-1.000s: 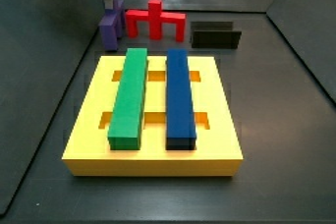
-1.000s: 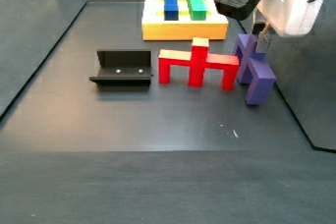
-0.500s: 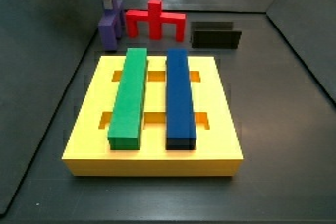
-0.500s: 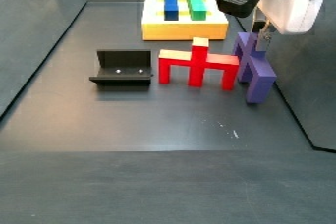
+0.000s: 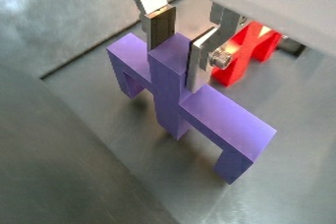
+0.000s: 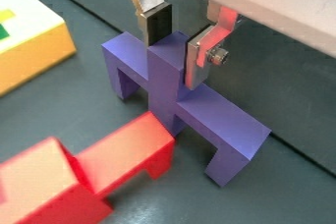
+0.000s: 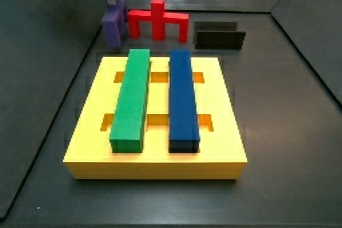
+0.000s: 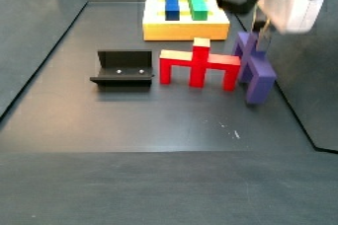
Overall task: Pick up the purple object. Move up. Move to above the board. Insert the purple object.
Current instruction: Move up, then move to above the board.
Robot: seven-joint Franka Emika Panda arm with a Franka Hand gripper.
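Side views show a dark grey floor (image 8: 158, 120) walled by dark panels, with the board (image 7: 100, 122) as the biggest thing on it. Set in the board's slots lie a long green bar (image 7: 131, 97) and a long blue bar (image 7: 182, 97), side by side. Beyond the board's far end stands the purple object (image 8: 254, 69), with a red piece (image 8: 199, 64) just beside it and the fixture (image 8: 126, 69) further along the same row. Both wrist views show the gripper (image 5: 182, 37) over the purple object (image 6: 178, 105), its fingers (image 6: 205, 51) narrow and set on either side of the upright stem, holding it.
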